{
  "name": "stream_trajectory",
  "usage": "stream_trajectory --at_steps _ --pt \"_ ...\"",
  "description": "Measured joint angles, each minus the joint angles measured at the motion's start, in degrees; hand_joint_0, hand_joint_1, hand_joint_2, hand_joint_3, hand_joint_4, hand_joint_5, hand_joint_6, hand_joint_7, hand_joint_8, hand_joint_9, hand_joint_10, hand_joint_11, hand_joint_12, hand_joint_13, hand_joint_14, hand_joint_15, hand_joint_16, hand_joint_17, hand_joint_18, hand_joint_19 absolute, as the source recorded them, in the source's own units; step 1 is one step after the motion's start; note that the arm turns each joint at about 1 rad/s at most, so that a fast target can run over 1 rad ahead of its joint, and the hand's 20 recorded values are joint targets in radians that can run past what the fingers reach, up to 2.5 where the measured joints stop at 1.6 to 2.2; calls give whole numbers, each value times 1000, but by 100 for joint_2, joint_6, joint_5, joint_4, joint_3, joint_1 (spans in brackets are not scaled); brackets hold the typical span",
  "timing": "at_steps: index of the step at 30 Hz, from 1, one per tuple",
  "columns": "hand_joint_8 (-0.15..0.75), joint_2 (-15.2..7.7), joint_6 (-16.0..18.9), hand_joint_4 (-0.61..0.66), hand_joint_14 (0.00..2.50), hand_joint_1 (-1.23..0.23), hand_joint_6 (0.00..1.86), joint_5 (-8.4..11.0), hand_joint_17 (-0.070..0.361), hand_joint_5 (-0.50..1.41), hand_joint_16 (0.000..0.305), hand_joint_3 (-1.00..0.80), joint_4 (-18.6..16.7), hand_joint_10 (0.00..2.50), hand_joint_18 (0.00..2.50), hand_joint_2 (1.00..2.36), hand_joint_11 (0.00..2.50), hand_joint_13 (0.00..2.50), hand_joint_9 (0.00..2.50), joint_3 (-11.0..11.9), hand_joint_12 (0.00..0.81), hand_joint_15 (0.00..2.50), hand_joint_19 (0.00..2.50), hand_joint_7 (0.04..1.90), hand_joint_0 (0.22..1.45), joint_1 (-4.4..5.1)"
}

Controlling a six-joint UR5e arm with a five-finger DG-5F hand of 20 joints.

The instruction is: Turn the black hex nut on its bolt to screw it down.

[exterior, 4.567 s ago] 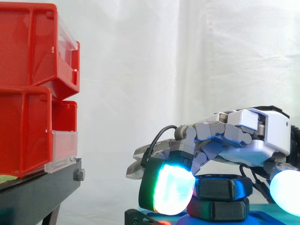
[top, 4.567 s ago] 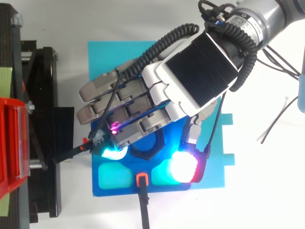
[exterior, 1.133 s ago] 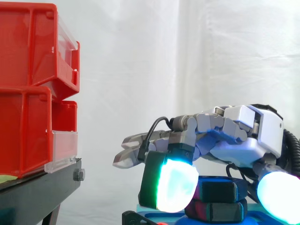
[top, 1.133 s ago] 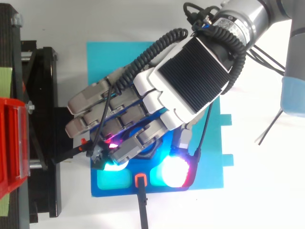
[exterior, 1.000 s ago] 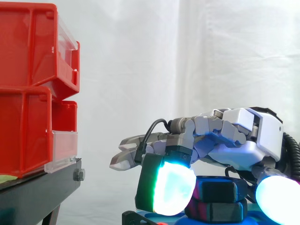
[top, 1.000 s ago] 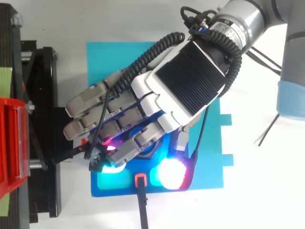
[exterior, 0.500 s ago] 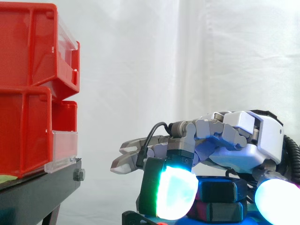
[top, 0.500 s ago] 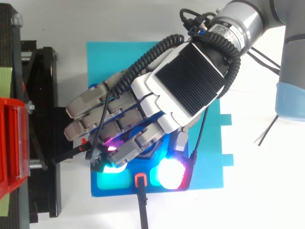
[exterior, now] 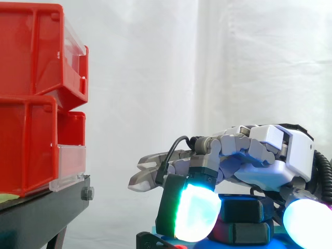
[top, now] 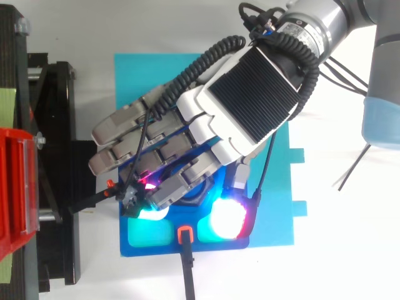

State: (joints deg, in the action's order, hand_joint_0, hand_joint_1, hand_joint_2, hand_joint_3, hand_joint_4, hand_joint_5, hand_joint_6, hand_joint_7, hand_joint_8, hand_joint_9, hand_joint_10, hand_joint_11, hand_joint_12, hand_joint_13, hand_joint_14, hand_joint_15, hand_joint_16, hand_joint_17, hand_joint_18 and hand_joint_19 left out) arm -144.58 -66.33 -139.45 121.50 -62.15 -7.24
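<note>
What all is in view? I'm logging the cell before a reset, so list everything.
red bins: two, red, stacked on the stand at left.
black stand: one, black, under the bins.
white curtain: one, white, behind everything.
cyan sheet: one, cyan, flat under the fixture.
blue fixture: one, blue, on the sheet.
black hex nut: one, black, on the fixture beneath the hand.
dark piece: one, dark, directly under the nut.
orange clips: two, orange, at the fixture's edge.
thin wires: at least two, black, on the table at right.
arm: one, grey, entering from the right.
hand: one, grey and white, over the nut.
</note>
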Motion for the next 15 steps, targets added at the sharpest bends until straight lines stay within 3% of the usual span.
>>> stream_trajectory --at_steps 15 --pt "244 0 6 180 6 -446 645 -55 101 -53 45 -500 -6 10 264 1000 274 489 814 1 328 168 241 1158 481 -57"
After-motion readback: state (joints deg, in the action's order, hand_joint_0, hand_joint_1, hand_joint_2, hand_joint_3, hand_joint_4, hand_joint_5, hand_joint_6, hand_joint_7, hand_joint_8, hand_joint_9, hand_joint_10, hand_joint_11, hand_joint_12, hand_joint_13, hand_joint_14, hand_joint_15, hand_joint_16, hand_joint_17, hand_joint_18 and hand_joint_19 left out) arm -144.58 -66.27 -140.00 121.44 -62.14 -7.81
